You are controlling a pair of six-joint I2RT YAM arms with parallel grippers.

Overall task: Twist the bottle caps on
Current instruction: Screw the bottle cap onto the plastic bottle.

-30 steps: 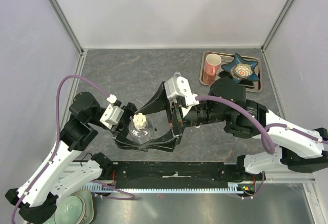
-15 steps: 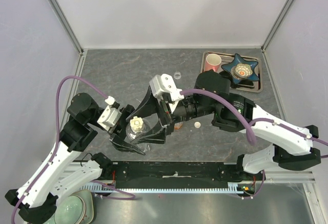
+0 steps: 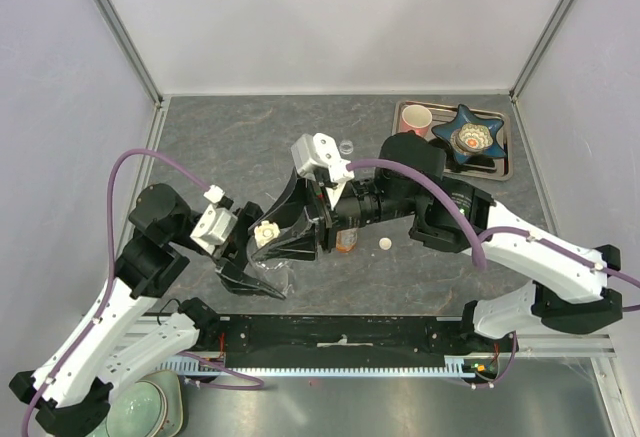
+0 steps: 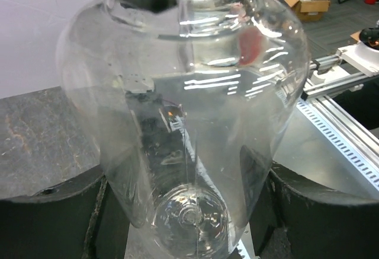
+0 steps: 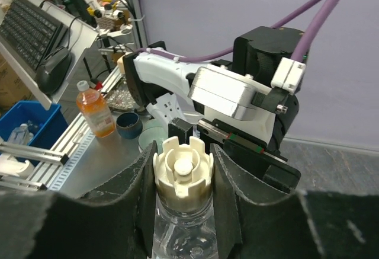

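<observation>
My left gripper (image 3: 256, 263) is shut on the body of a clear bottle (image 4: 189, 111), which fills the left wrist view between the black fingers (image 4: 47, 211). In the right wrist view a cream notched bottle cap (image 5: 183, 165) sits on that bottle's neck (image 5: 183, 220). My right gripper (image 5: 183, 176) has its jaws pressed to both sides of the cap. From above, the cap (image 3: 265, 234) shows between the two grippers. An orange bottle (image 3: 345, 242) stands partly hidden under the right arm. A loose white cap (image 3: 385, 244) lies next to it. A tiny clear bottle (image 3: 346, 145) stands farther back.
A tray (image 3: 503, 157) at the back right holds a pink mug (image 3: 415, 120) and a blue star-shaped dish (image 3: 468, 135). Grey walls close in the table on three sides. A pale green plate (image 3: 150, 407) lies off the table at the near left.
The right arm has shifted slightly left over the held bottle, uncovering the loose white cap and the orange bottle. Its jaws have closed onto the cap. The left gripper kept its grip.
</observation>
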